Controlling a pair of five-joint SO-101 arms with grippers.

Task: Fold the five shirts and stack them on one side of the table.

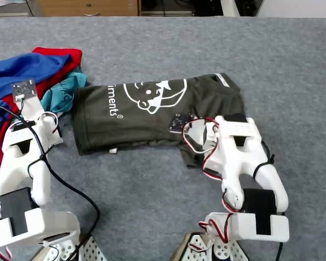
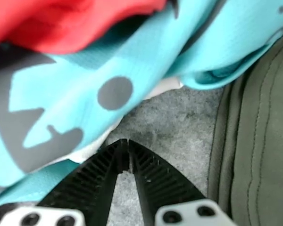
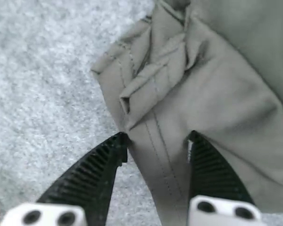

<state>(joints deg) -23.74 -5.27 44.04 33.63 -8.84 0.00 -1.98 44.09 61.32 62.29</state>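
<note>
A dark olive shirt (image 1: pixel 152 111) with a white print lies partly folded in the middle of the grey table. My right gripper (image 3: pixel 155 141) is open, and its fingers straddle the bunched sleeve (image 3: pixel 151 80) at the shirt's near right corner. A teal shirt (image 2: pixel 146 61) with grey print lies in a pile with a red shirt (image 1: pixel 60 57) and a blue shirt (image 1: pixel 22 68) at the far left. My left gripper (image 2: pixel 127 147) is shut on nothing, low over bare carpet between the teal shirt and the olive shirt's edge (image 2: pixel 254 141).
The table is covered in grey carpet (image 1: pixel 293 65), bare on the right and along the front. Wooden furniture (image 1: pixel 87 6) stands beyond the far edge. The arm bases and cables (image 1: pixel 70 190) stand at the near edge.
</note>
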